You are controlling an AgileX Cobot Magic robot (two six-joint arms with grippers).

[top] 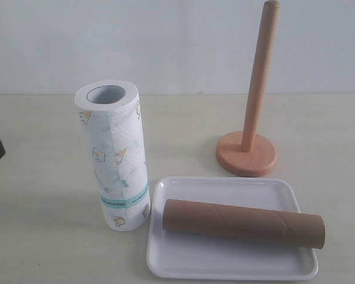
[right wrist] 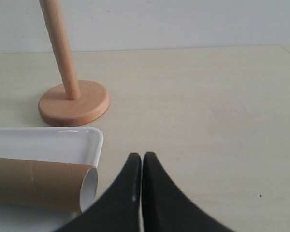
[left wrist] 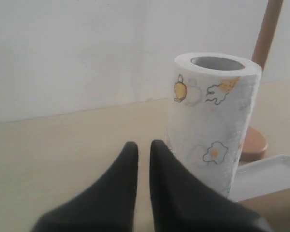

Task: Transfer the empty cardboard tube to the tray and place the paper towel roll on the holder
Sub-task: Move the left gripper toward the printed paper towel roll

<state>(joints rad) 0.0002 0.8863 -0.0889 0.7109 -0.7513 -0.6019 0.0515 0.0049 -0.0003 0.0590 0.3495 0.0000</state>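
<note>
Near the left gripper point(left wrist: 144, 146) stands the roll point(left wrist: 213, 121).

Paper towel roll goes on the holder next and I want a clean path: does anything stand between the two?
Nothing visible does. The paper towel roll stands upright, the holder has a bare pole, and the cardboard tube lies in the tray, nearer the camera than that path.

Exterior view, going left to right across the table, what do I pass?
paper towel roll → tray with the empty cardboard tube lying in it. The holder stands behind the tray, within its width, so it is left out of the order.
</note>
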